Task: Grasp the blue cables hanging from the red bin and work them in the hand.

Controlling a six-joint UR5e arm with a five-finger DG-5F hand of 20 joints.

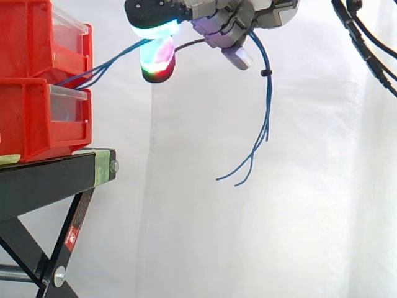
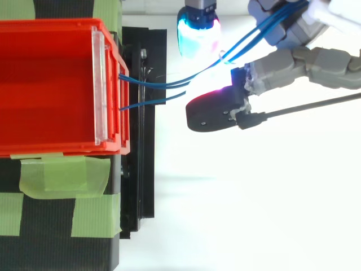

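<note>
Several thin blue cables (image 1: 111, 61) run from the front of the stacked red bins (image 1: 37, 81) up and to the right into my hand (image 1: 236, 18). My hand is high at the top of the side view, fingers curled round the bundle. Past the hand the cables' loose ends (image 1: 268, 105) hang down in free air, held together by a small black tie. A glowing fingertip (image 1: 158, 59) points down beside the taut stretch. In the top view the cables (image 2: 161, 84) leave the bin's front edge and pass between the fingers of my hand (image 2: 304, 62).
The red bins (image 2: 45, 84) stand on a black stand (image 1: 49, 174) with green tape (image 2: 62, 175) on its top. A white curtain hangs behind. To the right of the stand, below my hand, is open air.
</note>
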